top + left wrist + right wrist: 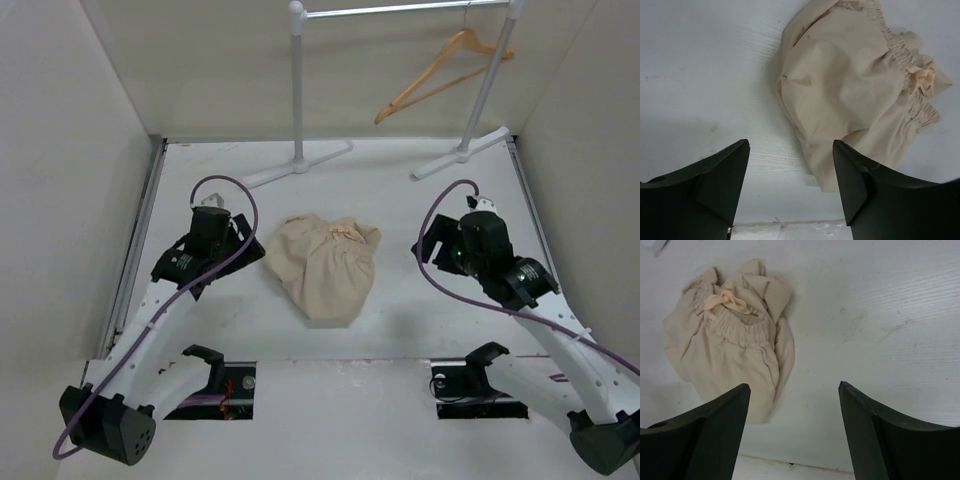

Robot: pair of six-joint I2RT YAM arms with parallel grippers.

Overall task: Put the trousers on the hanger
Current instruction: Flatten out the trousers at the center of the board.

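Left gripper: dark fingers spread wide, holding nothing. Right gripper: likewise gaping, empty.

Trousers: soft beige heap, crumpled, with the gathered elastic waistband and a tied cord bow on top. They lie mid-table, between both arms.

Wooden hanger: triangular, hanging on the white rack toward the far right corner.

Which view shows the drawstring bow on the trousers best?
The right wrist view: the drawstring bow lies in plain sight on the gathered waistband of the trousers, loops visible. The left wrist view shows it crumpled at the heap's right edge; the top external view shows only a tiny speck.
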